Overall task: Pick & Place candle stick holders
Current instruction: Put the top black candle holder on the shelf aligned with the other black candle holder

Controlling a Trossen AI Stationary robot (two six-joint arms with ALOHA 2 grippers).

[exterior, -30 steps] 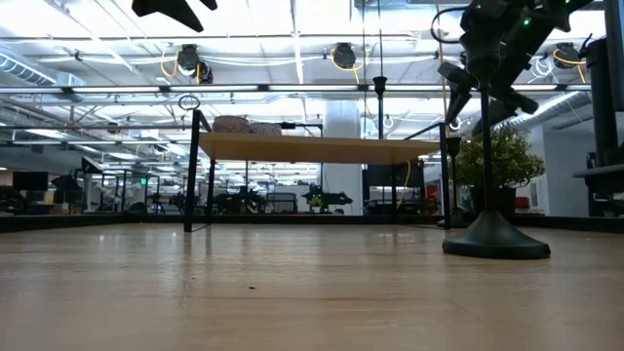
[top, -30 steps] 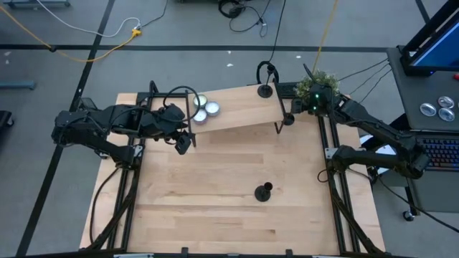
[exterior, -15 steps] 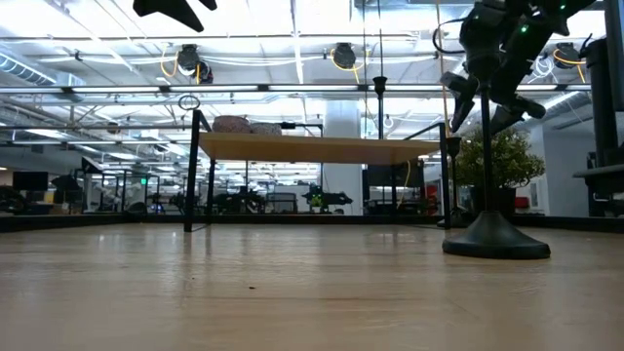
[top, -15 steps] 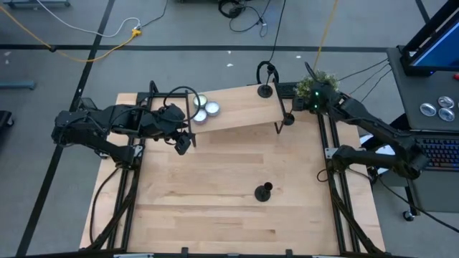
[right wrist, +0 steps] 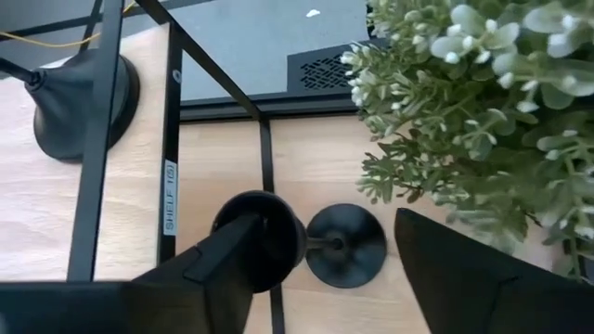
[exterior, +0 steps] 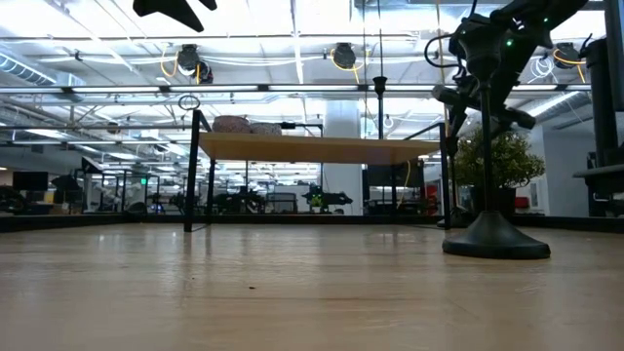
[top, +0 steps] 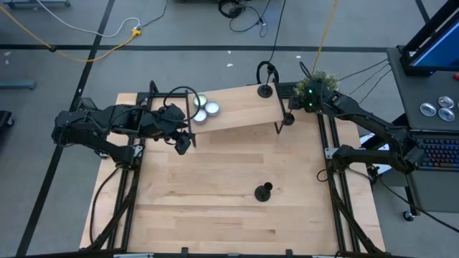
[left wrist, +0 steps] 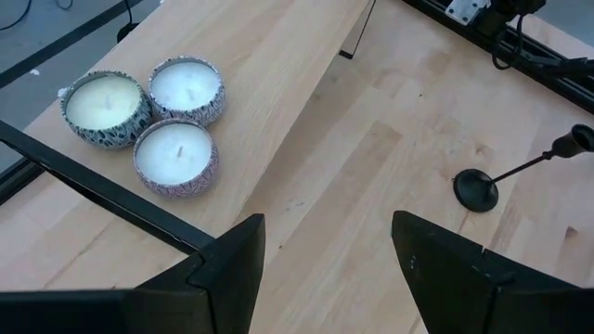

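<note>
Handling three small black candle stick holders around the raised shelf

Starting nearest, well in front of the raised shelf (top: 237,107): front holder (top: 264,192) upright on the bare table (top: 201,208), alone, nothing touching it. Likely light but bottom-weighted, with a wide flat base and a thin stem. Stiff and probably metal, so no give under the pads. Looks matte, so probably not slippery, yet narrow enough to twist or tip if pinched off-centre. Best taken on the stem, low down or just under the top cup, and lifted straight up.

Farther back, at the shelf's left front edge: left gripper (left wrist: 320,250), jaws parted, empty, waiting above the table. Just past it, on the shelf's left end: three candle tins (left wrist: 148,116), clustered and touching.

At the shelf's right leg: leg-side holder (right wrist: 346,245), standing on the table close against the leg. Directly over it: right gripper (right wrist: 325,223), fingers spread, the left-hand one over the top cup, nothing clamped yet. Tight spot, judged risky: shelf frame on one side, artificial plant (right wrist: 464,111) just beside on the other, so a closing finger could snag leaves or nudge the leg.

Farthest, on the shelf's right rear corner: shelf-top holder (top: 265,90), upright and apart from both grippers.
</note>
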